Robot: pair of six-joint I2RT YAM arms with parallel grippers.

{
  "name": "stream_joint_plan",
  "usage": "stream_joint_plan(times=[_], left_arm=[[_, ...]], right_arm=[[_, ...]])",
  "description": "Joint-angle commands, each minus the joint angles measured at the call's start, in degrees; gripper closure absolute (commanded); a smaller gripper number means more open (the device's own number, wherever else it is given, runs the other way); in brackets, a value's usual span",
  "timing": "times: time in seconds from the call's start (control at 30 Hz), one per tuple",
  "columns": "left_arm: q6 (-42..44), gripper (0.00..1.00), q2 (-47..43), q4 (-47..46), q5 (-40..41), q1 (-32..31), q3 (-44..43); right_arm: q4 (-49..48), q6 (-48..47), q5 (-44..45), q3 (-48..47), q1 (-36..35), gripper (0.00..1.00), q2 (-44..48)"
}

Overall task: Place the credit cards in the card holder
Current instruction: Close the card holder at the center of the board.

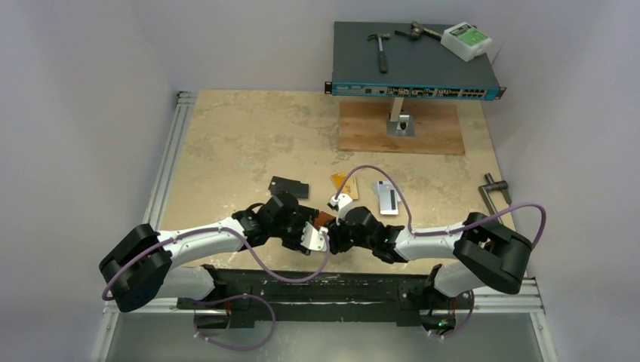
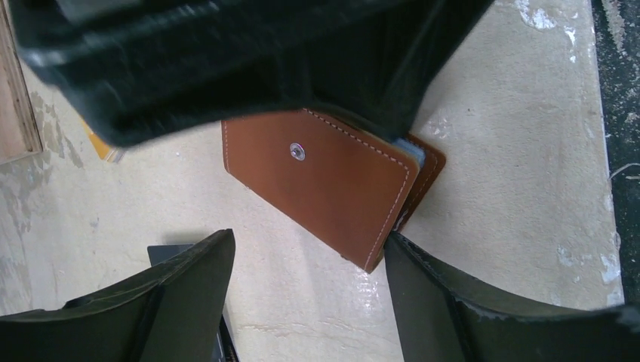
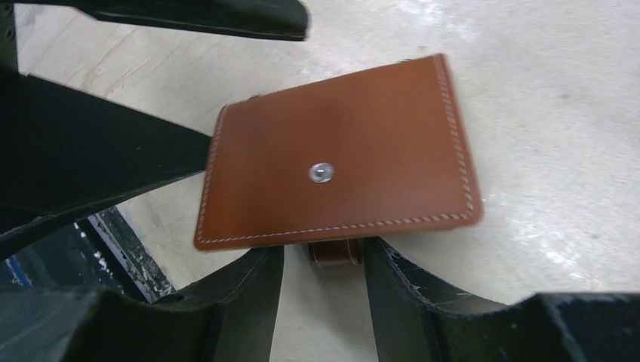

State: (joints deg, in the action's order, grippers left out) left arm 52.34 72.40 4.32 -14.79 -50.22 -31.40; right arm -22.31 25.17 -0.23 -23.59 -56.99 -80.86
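Card holder: the brown leather card holder (image 3: 340,158) is closed with its stud face up. It sits low over the table (image 1: 226,151) near the front edge, directly between the tips of the two claws.
Holder and right gripper: the right gripper (image 3: 323,253) points at one long edge of the holder. The snap tab (image 3: 336,255) sticks out from that edge and sits between the two fingers. It is close against one finger (image 3: 407,302), with a strip of table showing between it and the other.
Right gripper state: the jaws stand part-way apart around the tab. They do not yet pinch the tab. Any contact with the holder's edge is hidden in every view, so I cannot tell whether they pinch that edge.
Holder and left gripper: the left gripper (image 2: 309,241) faces the holder from the opposite side. The holder lies just ahead of its fingertips, not between them. The holder's nearest corner is right beside the tip of one finger (image 2: 445,309), either touching it or very nearly so.
Left gripper state: released, with the jaws spread wide and only bare table between them.
Holder's far end: in the left wrist view it runs under the blurred black body of the right gripper. A sliver of light blue lining shows at the open edge.
Credit cards: a black card (image 1: 289,186) lies beyond the left gripper and a gold-orange card (image 1: 343,183) lies beyond the right gripper. A silvery white card (image 1: 385,197) with a dark stripe lies further to the right. All three are flat on the table and apart from the holder.
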Motion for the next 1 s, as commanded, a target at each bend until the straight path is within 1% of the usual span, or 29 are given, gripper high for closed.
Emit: stream_joint_plan(times=[0.0,0.1,0.3,0.47,0.63,0.7,0.77,0.87,0.97], left_arm=[[1.4,0.3,-0.5,1.6,-2.1,0.3,-2.8],[1.4,0.37,-0.5,2.0,-2.3,0.3,-3.0],[0.3,0.4,-1.2,3.1,-2.6,0.3,-3.0],[-0.5,0.44,-1.7,4.5,-2.3,0.3,-3.6],[-1.1,0.47,-2.0,5.8,-2.0,0.3,-4.3],[-1.1,0.5,-2.2,5.9,-1.8,0.3,-4.3],[-1.5,0.51,-2.5,5.6,-1.6,0.3,-4.2],[-2.1,0.53,-2.8,5.4,-1.7,0.3,-3.9],[-2.7,0.55,-2.9,5.1,-1.8,0.3,-4.1]], right_arm=[[0.8,-3.9,6.3,-3.6,-4.0,0.57,-0.8],[2.8,-3.6,11.0,-4.4,-6.3,0.59,-0.6],[7.7,-2.8,20.8,-7.7,-9.8,0.69,-3.5],[8.6,-0.8,25.3,-8.6,-13.6,0.78,-6.8],[10.8,1.6,28.1,-9.0,-16.1,0.81,-8.1],[11.8,3.4,30.0,-8.8,-16.6,0.87,-7.5],[11.7,5.7,32.3,-7.8,-17.2,0.92,-5.9],[8.2,9.0,34.3,-4.1,-17.8,0.95,-1.8],[3.9,11.6,36.1,1.0,-17.9,0.96,4.6]])
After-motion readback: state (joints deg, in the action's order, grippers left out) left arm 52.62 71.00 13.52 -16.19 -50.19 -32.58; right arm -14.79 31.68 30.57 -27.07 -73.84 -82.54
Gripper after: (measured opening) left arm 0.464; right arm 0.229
